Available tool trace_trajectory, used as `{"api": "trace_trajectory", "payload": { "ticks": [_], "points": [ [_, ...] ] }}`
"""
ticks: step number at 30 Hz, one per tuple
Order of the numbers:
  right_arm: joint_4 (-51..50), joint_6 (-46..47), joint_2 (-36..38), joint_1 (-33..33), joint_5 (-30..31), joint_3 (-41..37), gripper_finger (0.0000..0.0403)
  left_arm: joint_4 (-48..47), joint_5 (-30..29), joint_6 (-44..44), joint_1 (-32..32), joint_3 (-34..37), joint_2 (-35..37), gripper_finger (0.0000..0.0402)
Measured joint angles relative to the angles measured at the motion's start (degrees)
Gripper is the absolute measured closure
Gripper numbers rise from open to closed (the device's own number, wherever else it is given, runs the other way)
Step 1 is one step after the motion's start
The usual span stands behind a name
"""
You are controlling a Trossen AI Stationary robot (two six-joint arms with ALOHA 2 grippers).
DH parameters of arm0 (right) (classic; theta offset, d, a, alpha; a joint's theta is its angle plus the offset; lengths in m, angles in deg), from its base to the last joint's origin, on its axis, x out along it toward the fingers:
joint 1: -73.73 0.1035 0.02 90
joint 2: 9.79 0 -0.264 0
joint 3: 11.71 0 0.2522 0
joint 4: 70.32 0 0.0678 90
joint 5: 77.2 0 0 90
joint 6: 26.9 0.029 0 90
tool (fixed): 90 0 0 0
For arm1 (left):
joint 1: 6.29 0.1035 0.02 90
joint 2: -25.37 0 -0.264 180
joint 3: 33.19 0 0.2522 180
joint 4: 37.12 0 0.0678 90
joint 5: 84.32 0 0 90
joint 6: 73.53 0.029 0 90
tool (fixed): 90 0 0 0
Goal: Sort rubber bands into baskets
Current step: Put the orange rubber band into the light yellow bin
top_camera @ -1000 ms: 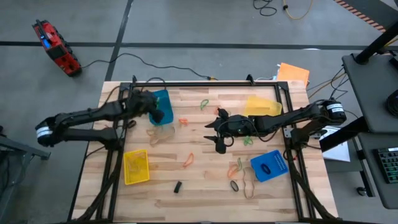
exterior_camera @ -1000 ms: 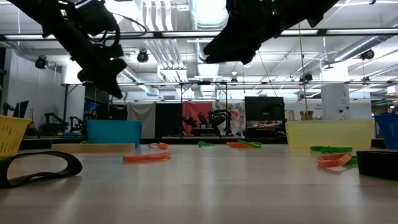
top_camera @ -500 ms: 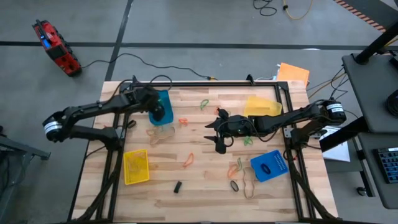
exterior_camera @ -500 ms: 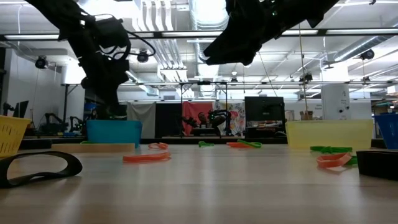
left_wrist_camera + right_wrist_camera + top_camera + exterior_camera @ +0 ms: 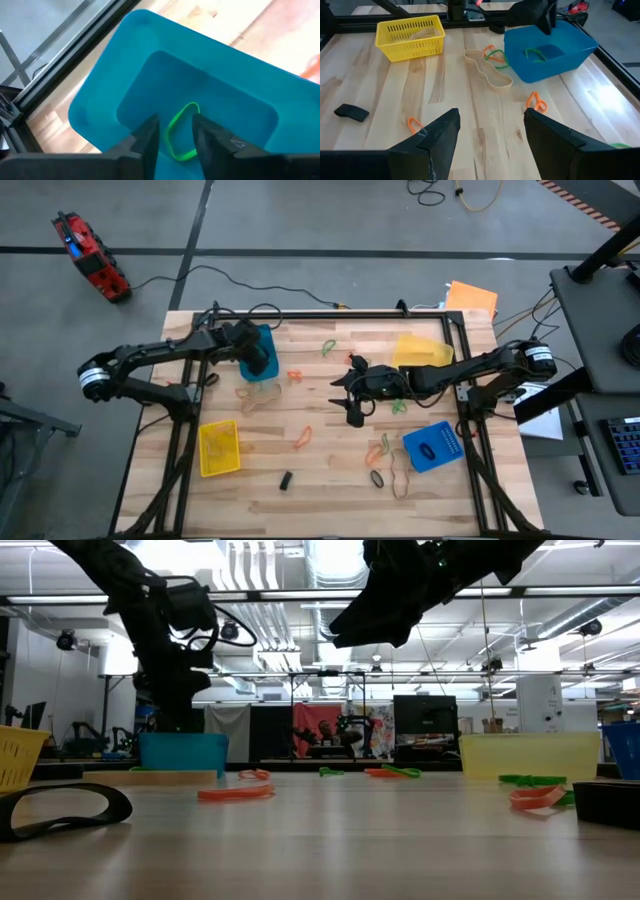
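Over far-left blue basket [image 5: 257,346]: our left gripper [image 5: 172,134] fingers just parted, green rubber band [image 5: 181,131] dropped inside. One sorted. Right gripper [image 5: 490,135] waits spread, empty, mid-table; more bands remain.

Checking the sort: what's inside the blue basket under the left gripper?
One green rubber band lies in the blue basket, between the open left gripper fingers. The fingers cover part of the floor.

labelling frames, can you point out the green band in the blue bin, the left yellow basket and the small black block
green rubber band [image 5: 181,131], left wrist view, its lower curve.
yellow basket [image 5: 219,448], high view, its mesh floor.
black block [image 5: 286,480], high view, its middle.
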Motion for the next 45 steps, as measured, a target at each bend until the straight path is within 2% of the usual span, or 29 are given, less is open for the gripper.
{"api": "trace_trajectory", "payload": {
  "ticks": [4, 8, 12, 14, 16, 22, 28, 36, 41, 45],
  "points": [
    [-0.11, 0.05, 0.00, 0.00, 0.50, -0.02, 0.0186, -0.02, 0.40, 0.41, -0.06, -0.78, 0.90, 0.0262],
    [-2.01, 1.44, 0.00, -0.11, 5.22, -0.02, 0.0186, 0.97, 2.83, 0.75, -1.76, -1.32, 3.06, 0.0248],
    [-5.64, 4.02, 0.00, -0.90, 10.24, -0.04, 0.0186, 10.26, 10.70, 2.02, -6.67, 1.26, 6.94, 0.0246],
    [-7.04, 5.62, 0.00, -1.51, 10.82, -0.06, 0.0186, 15.89, 15.92, 2.60, -10.20, 3.41, 8.76, 0.0246],
    [-7.76, 7.23, 0.00, -2.08, 10.88, -0.07, 0.0186, 21.86, 18.39, 2.61, -14.04, 5.46, 10.73, 0.0246],
    [-8.77, 12.99, 0.00, -3.97, 10.84, -0.07, 0.0186, 32.35, 18.14, 4.15, -25.41, 10.45, 14.69, 0.0252],
    [-11.34, 20.04, 0.00, -6.31, 10.84, 0.09, 0.0187, 41.16, 18.10, 4.70, -32.46, 14.01, 16.11, 0.0261],
    [-24.31, 22.57, 0.00, -10.65, 10.85, 6.17, 0.0187, 41.33, 18.03, 4.37, -33.70, 14.11, 16.66, 0.0271],
    [-27.11, 22.58, -1.06, -12.62, 10.78, 8.88, 0.0187, 35.57, 16.59, 4.31, -33.73, 10.64, 17.53, 0.0272],
    [-28.75, 22.04, -5.16, -13.97, 10.83, 11.44, 0.0187, 26.63, 13.78, 4.53, -33.73, 6.45, 19.04, 0.0272]
  ]
}}
